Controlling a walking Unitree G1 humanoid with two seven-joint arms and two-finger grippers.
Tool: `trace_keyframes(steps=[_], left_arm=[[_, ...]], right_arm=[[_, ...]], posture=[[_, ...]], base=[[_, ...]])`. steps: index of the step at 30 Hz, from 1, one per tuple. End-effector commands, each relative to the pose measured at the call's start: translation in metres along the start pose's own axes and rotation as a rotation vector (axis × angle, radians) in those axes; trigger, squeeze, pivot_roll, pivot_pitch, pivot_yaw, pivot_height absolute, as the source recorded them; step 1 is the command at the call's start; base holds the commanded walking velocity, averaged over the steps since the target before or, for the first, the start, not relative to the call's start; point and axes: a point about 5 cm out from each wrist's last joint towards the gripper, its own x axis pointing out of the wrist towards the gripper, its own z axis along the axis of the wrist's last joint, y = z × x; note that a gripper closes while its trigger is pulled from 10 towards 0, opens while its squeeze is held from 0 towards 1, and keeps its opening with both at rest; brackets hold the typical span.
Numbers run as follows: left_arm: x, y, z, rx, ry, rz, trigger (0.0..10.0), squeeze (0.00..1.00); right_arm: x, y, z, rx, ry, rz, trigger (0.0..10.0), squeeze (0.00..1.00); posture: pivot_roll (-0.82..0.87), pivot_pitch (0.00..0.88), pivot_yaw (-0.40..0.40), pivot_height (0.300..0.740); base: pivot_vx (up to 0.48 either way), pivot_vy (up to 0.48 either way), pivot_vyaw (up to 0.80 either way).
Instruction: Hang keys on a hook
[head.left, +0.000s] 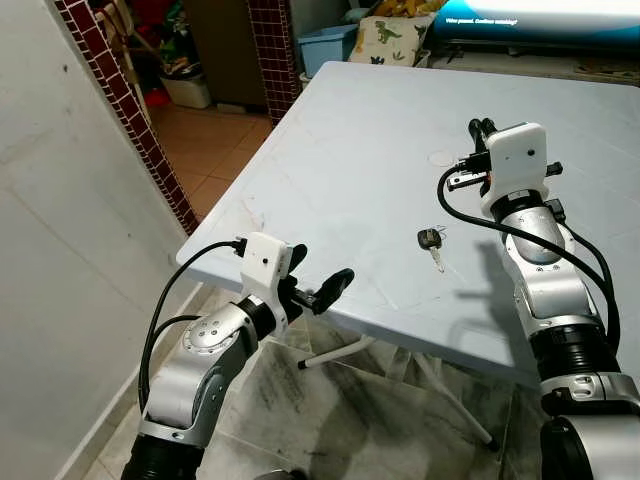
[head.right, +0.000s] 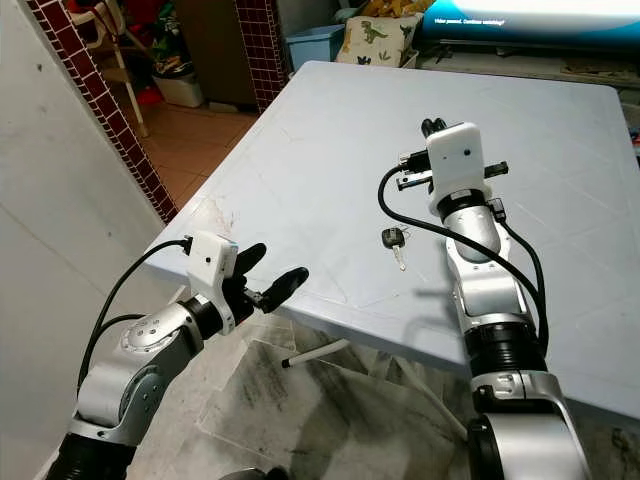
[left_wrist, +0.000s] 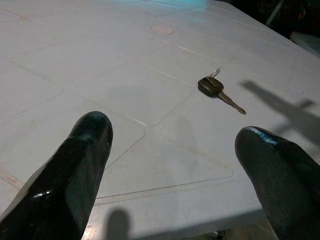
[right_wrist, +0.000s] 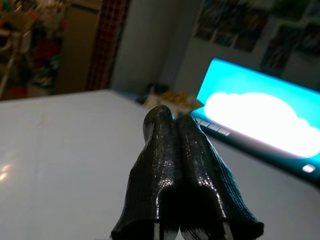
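Plainly, the step in hand is the pickup: the car key (head.left: 432, 241) lies flat on the pale plastic folding table (head.left: 360, 150), held by neither arm, and no hook can be made out in these frames. A flat key on a smooth top is awkward to pinch, so a good approach would probably come down over the black head, the thickest part, with the fingers straddling it across its width, not along the thin blade. A shallow, sideways approach risks pushing the key along the slick surface. The short ring at the head may be a second place to catch, though it looks too small to rely on.

The key sits a little in from the table's near edge, toward the robot's right half of it, blade pointing back at that edge. The left gripper (head.left: 318, 285) hovers at the near edge toward the near left corner, fingers spread wide and empty; through its wrist camera the key lies ahead between the two fingertips (left_wrist: 90, 131), still well apart from them. The right gripper (head.left: 481, 129) is raised above the table beyond the key, fingers pressed together on nothing and pointing toward the far edge, away from the key.
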Motion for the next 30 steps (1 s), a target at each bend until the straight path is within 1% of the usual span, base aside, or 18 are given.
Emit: trace_keyframes(steps=[1,3,5,8,9,14,17,24,30], left_arm=[[0.0,0.004,0.002,0.014,-0.002,0.011,10.0,0.0],[0.0,0.004,0.002,0.015,-0.001,0.009,10.0,0.0],[0.0,0.004,0.002,0.015,-0.001,0.008,10.0,0.0],[0.0,0.003,0.001,0.015,0.002,0.004,10.0,0.0],[0.0,0.003,0.001,0.015,0.004,0.003,10.0,0.0],[0.0,0.003,0.002,0.014,0.003,0.003,10.0,0.0],[-0.001,0.003,0.002,0.014,0.004,0.002,10.0,0.0],[-0.001,0.003,0.001,0.013,0.006,0.001,10.0,0.0],[0.0,0.002,0.001,0.01,0.005,-0.005,10.0,0.0]], right_arm=[[-0.009,0.013,-0.015,0.055,0.079,0.079,10.0,1.0],[-0.014,0.016,-0.027,0.078,0.135,0.12,10.0,1.0],[-0.016,0.017,-0.03,0.084,0.152,0.133,10.0,1.0],[-0.022,0.018,-0.042,0.057,0.214,0.16,10.0,1.0],[-0.026,0.021,-0.05,0.053,0.254,0.185,10.0,1.0],[-0.032,0.027,-0.054,0.057,0.269,0.217,10.0,1.0],[-0.036,0.027,-0.058,0.054,0.285,0.25,10.0,1.0],[-0.039,0.014,-0.059,0.021,0.284,0.239,10.0,1.0],[-0.047,0.012,-0.065,0.016,0.302,0.247,10.0,1.0]], posture=[[0.02,0.041,0.114,0.74],[0.02,0.042,0.116,0.74],[0.02,0.042,0.116,0.74],[0.02,0.042,0.121,0.74],[0.02,0.044,0.122,0.74],[0.03,0.049,0.125,0.74],[0.03,0.05,0.125,0.74],[0.03,0.054,0.126,0.74],[0.02,0.055,0.127,0.74]], base=[[0.0,0.0,0.0],[0.0,0.0,0.0],[0.0,0.0,0.0],[0.0,0.0,0.0],[0.0,0.0,0.0],[0.0,0.0,0.0],[0.0,0.0,0.0],[0.0,0.0,0.0],[0.0,0.0,0.0]])
